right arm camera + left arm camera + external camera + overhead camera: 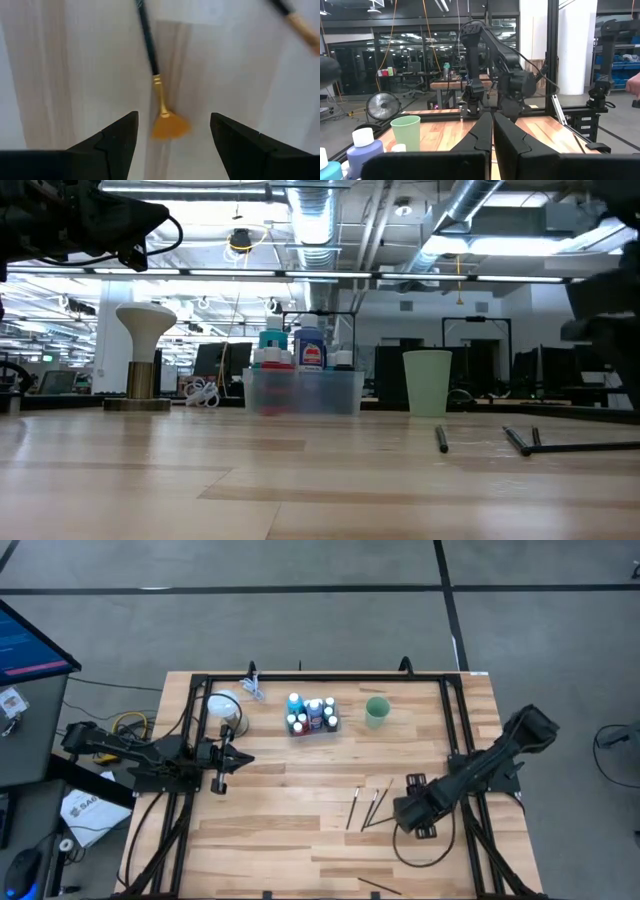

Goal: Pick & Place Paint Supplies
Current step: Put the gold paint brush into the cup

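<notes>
Right gripper [172, 132], fingers spread, straddles the orange-tipped brush [159, 95]; left gripper [492, 131] seemingly clenched.

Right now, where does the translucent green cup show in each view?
High view: green cup near the table's far edge, right of the clear tray of bottles.
Low view: cup right of the tray.
Left wrist view: cup lower left, beside a bottle.
Right wrist view: not in it.
Shared landmark: the tray.

- Translucent green cup [377, 711] stands at about one o'clock on the wooden table [300, 830].
- Clear plastic tray [314, 726], at twelve o'clock, just beside the cup.
- White mushroom-shaped lamp [146, 350], at eleven o'clock.
</notes>
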Robot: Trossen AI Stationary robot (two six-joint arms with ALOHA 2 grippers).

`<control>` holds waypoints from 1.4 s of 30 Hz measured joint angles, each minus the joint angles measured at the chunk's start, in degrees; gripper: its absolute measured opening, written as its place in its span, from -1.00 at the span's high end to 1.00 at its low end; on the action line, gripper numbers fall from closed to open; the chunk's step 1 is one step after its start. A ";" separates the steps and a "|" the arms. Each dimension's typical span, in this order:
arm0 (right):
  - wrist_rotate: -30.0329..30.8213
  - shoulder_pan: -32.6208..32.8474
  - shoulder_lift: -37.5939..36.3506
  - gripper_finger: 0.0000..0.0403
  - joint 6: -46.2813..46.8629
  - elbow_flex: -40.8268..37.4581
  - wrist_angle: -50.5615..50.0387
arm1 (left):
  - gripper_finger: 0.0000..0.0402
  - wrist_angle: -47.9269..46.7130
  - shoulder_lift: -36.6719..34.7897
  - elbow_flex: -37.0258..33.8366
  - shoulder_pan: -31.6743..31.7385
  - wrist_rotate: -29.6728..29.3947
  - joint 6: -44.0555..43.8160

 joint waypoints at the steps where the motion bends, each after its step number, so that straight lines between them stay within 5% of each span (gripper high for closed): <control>1: -0.23 0.00 0.97 -0.21 -0.25 0.00 0.37 | 0.99 -0.01 0.00 0.01 -0.01 0.00 0.00; 9: -3.84 -0.97 1.72 -0.09 -1.73 -4.26 5.33 | 0.99 -0.01 0.00 0.00 -0.02 0.00 0.01; 23: -1.93 -1.72 -2.05 0.96 0.01 -7.65 6.75 | 0.99 -0.01 0.00 0.00 -0.02 0.00 0.00; 37: -3.07 -1.81 -9.73 1.00 1.77 0.57 -12.08 | 0.99 0.01 0.00 0.00 0.00 0.00 0.00; 42: 6.84 -4.90 -12.64 1.00 1.80 7.93 -25.03 | 0.99 0.01 0.00 0.00 -0.01 0.00 0.00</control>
